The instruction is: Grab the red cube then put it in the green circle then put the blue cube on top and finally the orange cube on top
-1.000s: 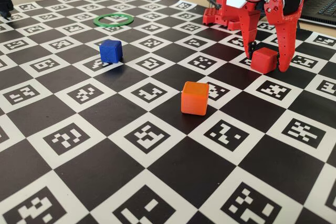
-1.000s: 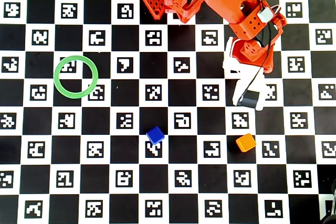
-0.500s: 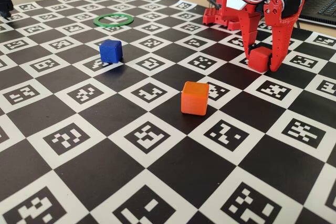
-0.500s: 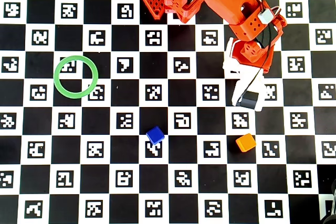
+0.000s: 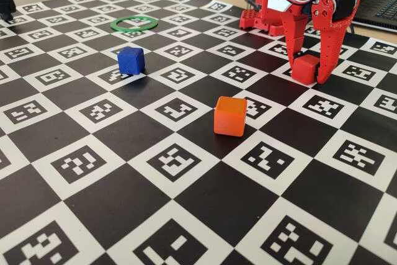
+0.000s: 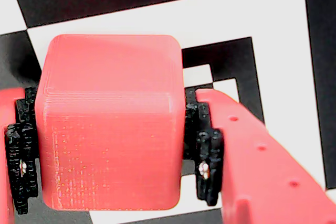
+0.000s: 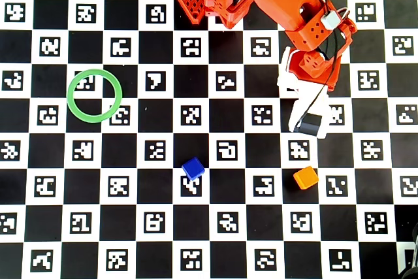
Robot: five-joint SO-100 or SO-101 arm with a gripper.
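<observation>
Red cube point(image 6: 110, 124), just one, sits clamped in the gripper point(image 5: 310, 69) near the checkerboard mat's point(image 7: 215, 240) far right edge; one blue cube point(image 7: 192, 168), one orange cube point(image 7: 305, 178), one green circle point(image 7: 94, 95) lie apart.

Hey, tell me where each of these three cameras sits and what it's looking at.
Fixed view: low at the board's edge, facing the arm; the pincer grips the red cube.
Wrist view: on the pincer, looking down at the red cube between the fingers.
Overhead view: straight down; arm, green circle.
Shared: fixed and overhead views show the blue cube and orange cube.
</observation>
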